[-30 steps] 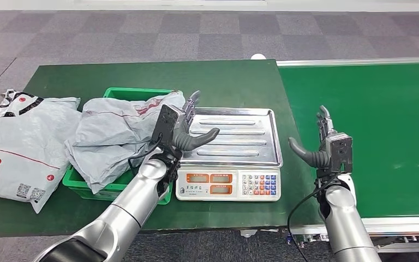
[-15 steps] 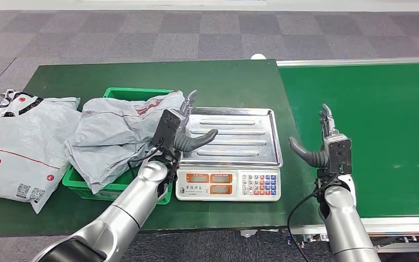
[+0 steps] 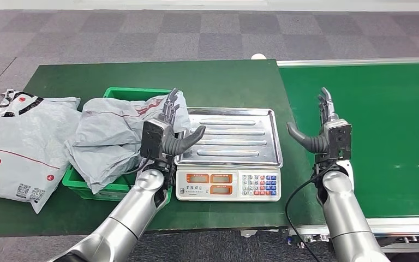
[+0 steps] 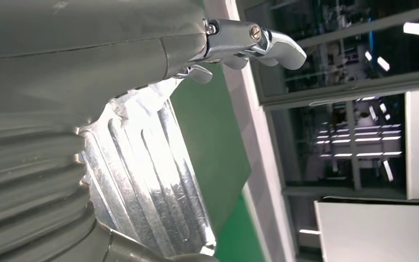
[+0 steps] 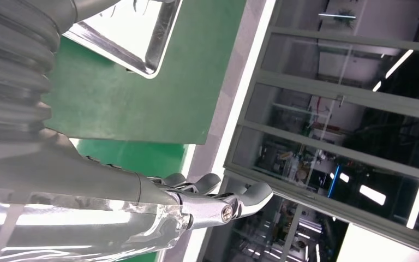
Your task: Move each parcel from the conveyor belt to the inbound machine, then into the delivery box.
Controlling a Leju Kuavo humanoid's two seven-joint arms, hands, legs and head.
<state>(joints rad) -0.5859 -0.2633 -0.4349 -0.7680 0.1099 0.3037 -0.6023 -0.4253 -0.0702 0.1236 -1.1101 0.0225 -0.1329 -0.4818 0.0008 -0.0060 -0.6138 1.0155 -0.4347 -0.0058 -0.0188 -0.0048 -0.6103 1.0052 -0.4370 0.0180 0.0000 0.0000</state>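
Observation:
A crumpled grey parcel [image 3: 117, 134] lies in and over the green delivery box [image 3: 126, 93] left of the scale. The scale's steel weighing tray [image 3: 240, 136] holds nothing; its ribbed surface [image 4: 147, 174] and its corner [image 5: 142, 41] appear in the wrist views. My left hand [image 3: 170, 131] is raised at the tray's left edge, beside the parcel, fingers spread, holding nothing. My right hand [image 3: 322, 136] stands open between the scale and the green conveyor belt [image 3: 371, 125], which carries no parcel in view.
A second, larger grey parcel [image 3: 16, 144] with red print lies on the green table [image 3: 142, 73] at the far left. The scale's keypad and displays [image 3: 229, 184] face me. Grey carpet floor lies beyond the table.
My left hand has drawn back to the left, from over the tray toward the parcel in the box. My right hand has risen slightly.

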